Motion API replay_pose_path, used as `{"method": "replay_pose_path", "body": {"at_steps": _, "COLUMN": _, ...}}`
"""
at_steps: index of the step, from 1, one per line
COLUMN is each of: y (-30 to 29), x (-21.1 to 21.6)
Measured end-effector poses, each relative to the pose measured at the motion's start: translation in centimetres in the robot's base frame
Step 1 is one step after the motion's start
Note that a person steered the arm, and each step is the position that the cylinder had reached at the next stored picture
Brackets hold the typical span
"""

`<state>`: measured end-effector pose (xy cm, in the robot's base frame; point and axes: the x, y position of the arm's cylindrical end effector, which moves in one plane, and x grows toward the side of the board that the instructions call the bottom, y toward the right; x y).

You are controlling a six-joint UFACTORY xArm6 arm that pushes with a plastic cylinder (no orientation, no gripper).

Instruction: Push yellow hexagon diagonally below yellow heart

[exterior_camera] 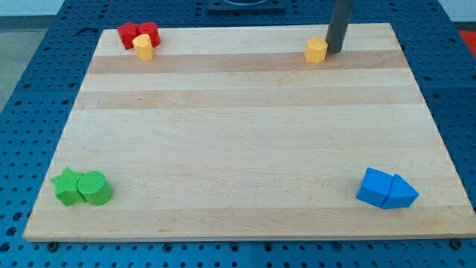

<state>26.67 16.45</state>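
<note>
The yellow hexagon (316, 50) sits near the view's top edge of the wooden board (238, 134), right of centre. My tip (334, 50) rests on the board just to the right of the hexagon, touching or nearly touching its side. The yellow heart (143, 47) lies at the view's top left, pressed against the front of two red blocks. The hexagon is far to the right of the heart, at about the same height in the view.
Two red blocks (138, 33) sit at the top left corner behind the heart. A green star (68, 185) and a green cylinder (95, 187) sit together at the bottom left. A blue cube (375, 187) and a blue triangle (402, 193) sit together at the bottom right.
</note>
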Motion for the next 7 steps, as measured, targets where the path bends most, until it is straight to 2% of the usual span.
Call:
{"method": "replay_pose_path", "body": {"at_steps": 1, "y": 2.0, "x": -0.1}}
{"method": "replay_pose_path", "body": {"at_steps": 3, "y": 0.0, "x": 2.8}}
{"method": "replay_pose_path", "body": {"at_steps": 4, "y": 4.0, "x": 0.7}}
{"method": "replay_pose_path", "body": {"at_steps": 5, "y": 3.9, "x": -2.2}}
{"method": "replay_pose_path", "body": {"at_steps": 6, "y": -2.5, "x": -1.9}}
{"method": "replay_pose_path", "body": {"at_steps": 7, "y": -5.3, "x": 2.4}}
